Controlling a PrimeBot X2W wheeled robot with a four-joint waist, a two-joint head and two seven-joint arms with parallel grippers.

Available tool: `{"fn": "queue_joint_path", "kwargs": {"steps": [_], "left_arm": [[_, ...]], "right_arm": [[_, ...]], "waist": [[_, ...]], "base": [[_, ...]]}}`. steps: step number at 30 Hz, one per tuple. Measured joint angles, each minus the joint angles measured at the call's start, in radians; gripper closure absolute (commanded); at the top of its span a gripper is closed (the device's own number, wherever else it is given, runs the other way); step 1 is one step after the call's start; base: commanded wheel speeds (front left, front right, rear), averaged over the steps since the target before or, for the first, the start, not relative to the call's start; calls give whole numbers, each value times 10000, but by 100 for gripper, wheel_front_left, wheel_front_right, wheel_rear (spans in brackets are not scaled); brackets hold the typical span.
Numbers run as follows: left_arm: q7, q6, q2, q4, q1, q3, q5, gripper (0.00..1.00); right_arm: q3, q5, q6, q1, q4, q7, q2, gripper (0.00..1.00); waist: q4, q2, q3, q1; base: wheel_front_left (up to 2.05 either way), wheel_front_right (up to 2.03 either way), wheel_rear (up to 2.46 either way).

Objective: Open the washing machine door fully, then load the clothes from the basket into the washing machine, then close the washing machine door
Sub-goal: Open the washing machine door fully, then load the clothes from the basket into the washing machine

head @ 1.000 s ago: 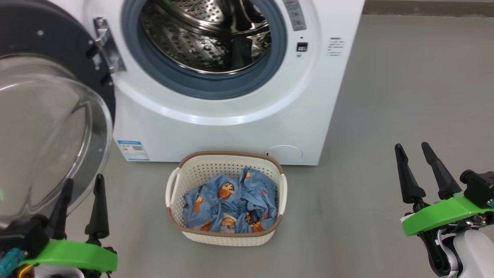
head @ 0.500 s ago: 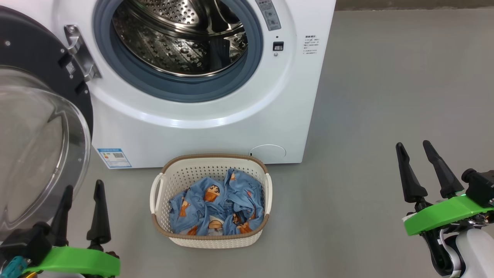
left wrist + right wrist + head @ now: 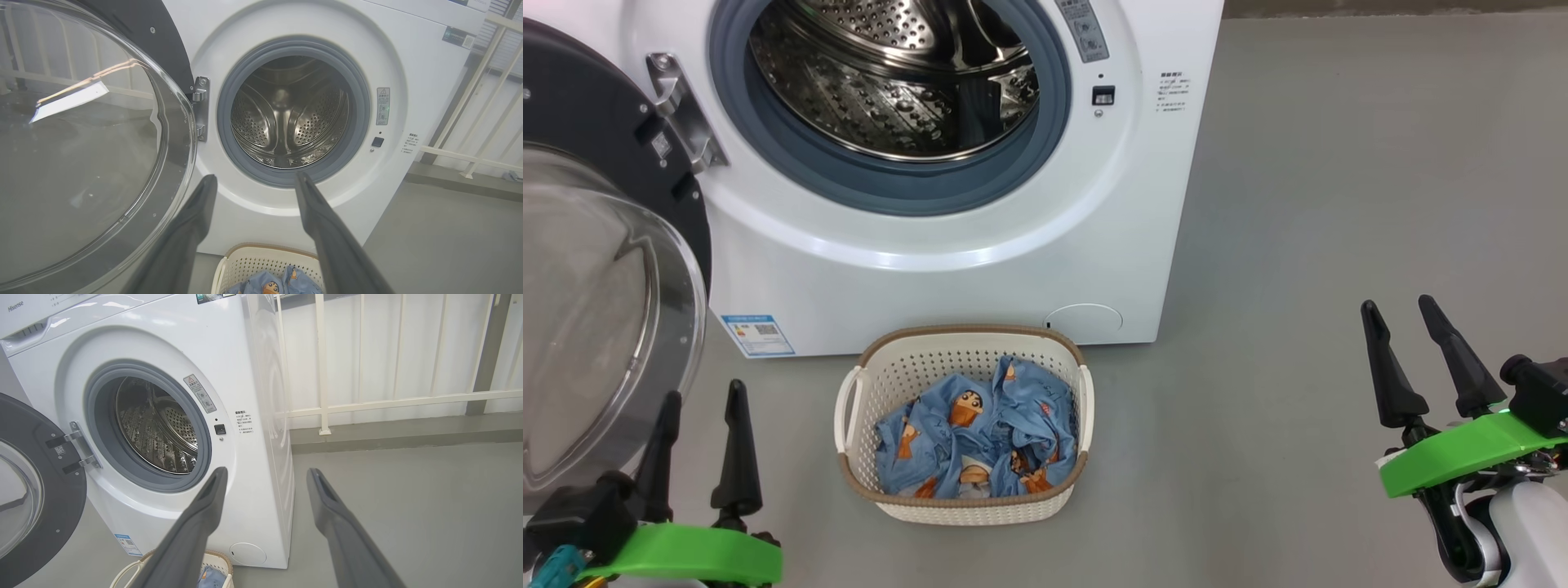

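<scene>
Washer (image 3: 947,269) open, basket (image 3: 968,333) loaded, both grippers spread and empty.
Far left: door (image 3: 605,269) swung wide, black ring around bulging clear glass, beside left gripper (image 3: 704,390), fingers parted. Centre: cream, brown-rimmed basket near the washer's front, holding crumpled blue clothes (image 3: 980,441). Right: open grey floor (image 3: 1339,204) around right gripper (image 3: 1397,303), fingers parted.

Head view shifted; washing machine (image 3: 947,278) and basket (image 3: 968,510) now sit further left.
</scene>
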Motion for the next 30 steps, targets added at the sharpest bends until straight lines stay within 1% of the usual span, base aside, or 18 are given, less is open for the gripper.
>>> {"fn": "queue_joint_path", "kwargs": {"steps": [9,17,30], "left_arm": [[-92,-261,-104,19,36,-19,-19,0],[-102,-349,-94,136,36,-42,-10,0],[-178,-351,-79,198,35,-71,67,0]], "right_arm": [[54,0,0,1,0,0,-48,0],[52,-2,0,1,-10,2,-48,0],[36,-151,0,1,-25,0,-44,0]], "waist": [[-25,0,-90,0],[16,0,-52,0],[52,0,13,0]], "base": [[0,0,0],[0,0,0],[0,0,0]]}}
